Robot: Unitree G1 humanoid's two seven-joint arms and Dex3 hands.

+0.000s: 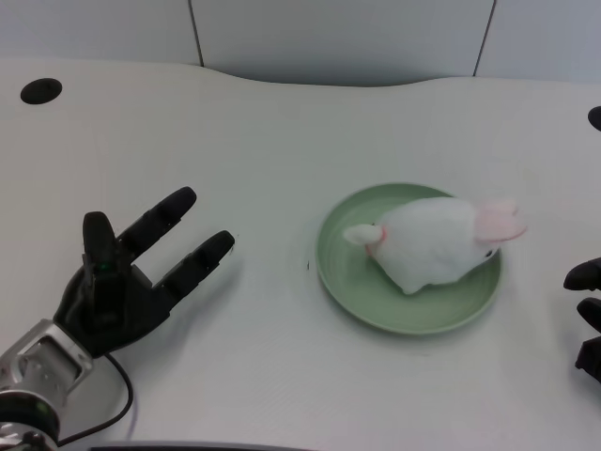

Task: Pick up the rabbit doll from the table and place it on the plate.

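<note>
**Rabbit doll on the plate, left hand empty beside it**

Nearest the camera, at the lower left corner, the silver forearm [33,371] of the left arm comes into view, with a thin black cable [117,399] looping on the table beside it. From it the black left hand [131,277] reaches up and to the right over the white table [263,132]. Its fingers [160,221] are spread apart and stretched out, with clear gaps between them, and nothing is held in them. The fingertips point toward the plate but stay well apart from it.

To the right of the hand, near the middle of the scene, sits the round green plate [343,282]. The rabbit doll [432,244] lies on it, a white plush body resting on its side across the plate's right half. A small white part with a pink trim points left toward the plate's left rim, and the pink-tinted end reaches out over the plate's far right rim.

At the right edge of the picture, the dark fingertips of the right hand [589,315] just show, near the plate but not touching it.

On the far left of the table there is a dark round hole [40,91]. Behind the table's far edge stands a pale panelled wall [338,38].
</note>
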